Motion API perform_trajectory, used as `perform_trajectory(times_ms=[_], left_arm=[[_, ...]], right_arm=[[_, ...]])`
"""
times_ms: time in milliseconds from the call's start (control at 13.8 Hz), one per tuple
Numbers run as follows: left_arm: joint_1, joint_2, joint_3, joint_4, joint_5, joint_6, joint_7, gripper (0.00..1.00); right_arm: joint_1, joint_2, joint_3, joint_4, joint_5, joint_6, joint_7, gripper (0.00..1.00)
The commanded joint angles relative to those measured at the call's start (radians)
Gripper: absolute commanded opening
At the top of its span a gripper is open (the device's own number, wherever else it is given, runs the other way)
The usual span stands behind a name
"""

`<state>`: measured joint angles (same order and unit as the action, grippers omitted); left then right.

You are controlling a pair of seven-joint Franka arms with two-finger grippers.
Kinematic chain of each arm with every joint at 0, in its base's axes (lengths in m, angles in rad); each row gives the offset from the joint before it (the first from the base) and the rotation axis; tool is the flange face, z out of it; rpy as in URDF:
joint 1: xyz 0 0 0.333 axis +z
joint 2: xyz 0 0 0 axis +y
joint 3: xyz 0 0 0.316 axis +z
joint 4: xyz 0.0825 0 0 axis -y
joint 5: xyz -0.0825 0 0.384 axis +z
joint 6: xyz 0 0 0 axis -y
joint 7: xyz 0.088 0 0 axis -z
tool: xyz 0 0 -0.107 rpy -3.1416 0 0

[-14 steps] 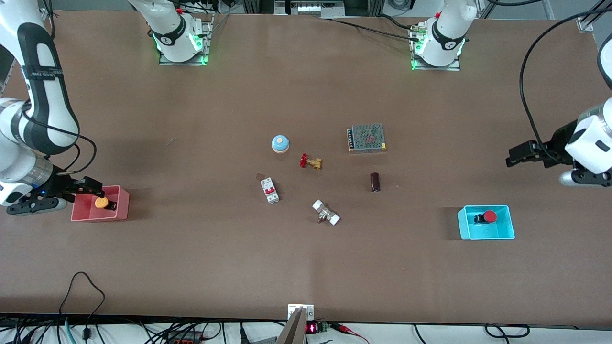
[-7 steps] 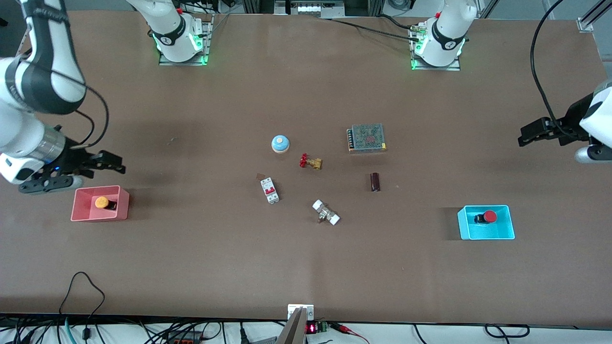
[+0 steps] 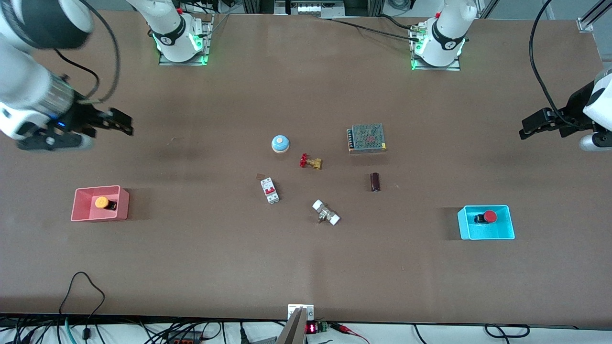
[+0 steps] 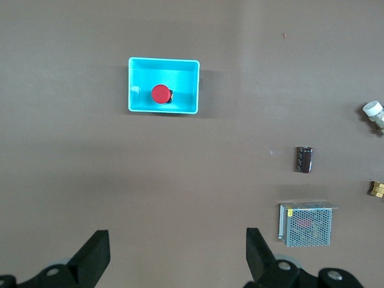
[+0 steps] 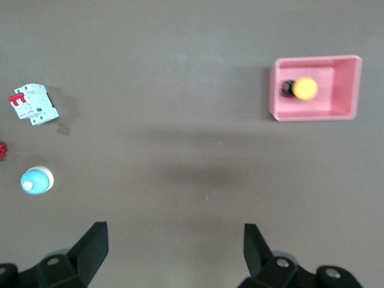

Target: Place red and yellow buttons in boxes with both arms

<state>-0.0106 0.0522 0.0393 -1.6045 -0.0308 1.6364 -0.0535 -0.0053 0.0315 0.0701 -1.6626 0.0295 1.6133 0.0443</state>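
Observation:
The orange-yellow button (image 3: 101,202) lies in the salmon pink box (image 3: 78,210) at the right arm's end of the table; both show in the right wrist view, button (image 5: 305,88) and box (image 5: 347,89). The red button (image 3: 489,216) lies in the cyan box (image 3: 508,224) at the left arm's end; both show in the left wrist view, button (image 4: 160,94) and box (image 4: 186,84). My right gripper (image 3: 123,122) is open and empty, up over bare table. My left gripper (image 3: 526,129) is open and empty, also raised over bare table.
In the middle stand a light-blue dome (image 3: 280,143), a brass valve with red handwheel (image 3: 310,162), a white circuit breaker (image 3: 269,190), a white-capped fitting (image 3: 325,212), a dark cylinder (image 3: 375,181) and a grey mesh power supply (image 3: 366,137).
My right gripper has let go of the yellow button in the pink box, risen and drawn back toward its base. My left gripper has also risen away from the cyan box.

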Motion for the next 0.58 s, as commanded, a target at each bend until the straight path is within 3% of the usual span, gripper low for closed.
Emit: perform_trajectory(times_ms=[0, 73, 145, 508], left_arm=[[0.004, 0.009, 0.001, -0.009, 0.011, 0.022, -0.005, 1.00], [0.007, 0.009, 0.002, -0.012, 0.011, 0.014, 0.006, 1.00], [0.008, 0.011, 0.007, -0.011, 0.012, 0.010, 0.018, 1.00], [0.004, 0.021, 0.002, 0.000, 0.015, 0.039, 0.038, 1.00]], right_arm=[[0.034, 0.056, -0.112, 0.137, 0.006, -0.152, -0.032, 1.00], [0.086, 0.083, -0.178, 0.186, 0.009, -0.214, -0.053, 1.00], [0.111, 0.096, -0.203, 0.211, 0.020, -0.245, -0.058, 1.00], [0.120, 0.107, -0.196, 0.205, 0.029, -0.214, -0.046, 1.00]])
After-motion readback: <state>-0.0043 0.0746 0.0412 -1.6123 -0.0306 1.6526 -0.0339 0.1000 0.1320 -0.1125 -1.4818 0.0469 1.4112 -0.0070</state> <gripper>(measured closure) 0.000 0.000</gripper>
